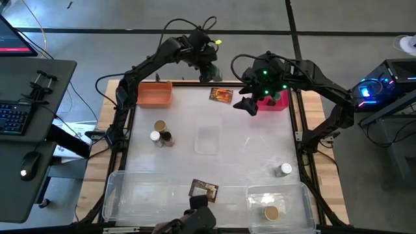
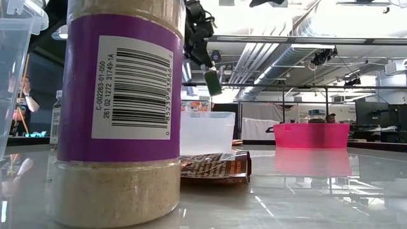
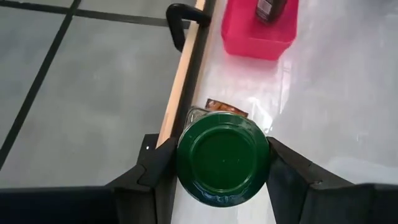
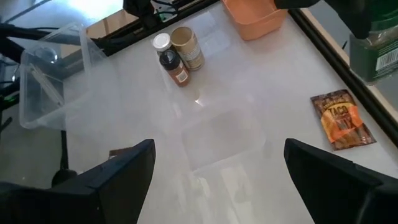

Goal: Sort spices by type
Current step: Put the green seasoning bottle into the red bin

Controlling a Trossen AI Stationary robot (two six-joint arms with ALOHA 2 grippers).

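- Left claw (image 1: 209, 70) is raised above the far edge of the desk (image 1: 247, 156), between the orange bin (image 1: 155, 94) and the pink bin (image 1: 273, 101). Its fingers (image 3: 158, 171) are clamped on a green-lidded spice jar (image 3: 222, 157), held upright and clear of the surface.
- Taco seasoning packet (image 1: 221, 95) lies flat on the desk just below the held jar, near the far edge.
- Right claw (image 1: 248, 104) hovers beside the pink bin's near-left corner, fingers (image 4: 124, 171) spread apart, gripping nothing.
- Pink bin holds one dark-lidded jar (image 3: 272, 9), seen from the left wrist view.
- Three jars stand clustered left of centre: a tan-lidded jar (image 1: 160, 126), a white-lidded jar (image 1: 155, 137) and a black-lidded jar (image 1: 166, 138), the last two touching or nearly so.
- A small clear tray (image 1: 207, 140) sits mid-desk.
- A second dark packet (image 1: 203, 189) lies near the front edge, between two large clear plastic trays (image 1: 146, 192).
- The right-hand large tray (image 1: 289, 195) contains one tan-lidded jar (image 1: 271, 212); the low view shows another jar close up with a purple label.
- A silver-lidded jar (image 1: 283, 170) stands alone on the desk's right side, just beyond that tray.
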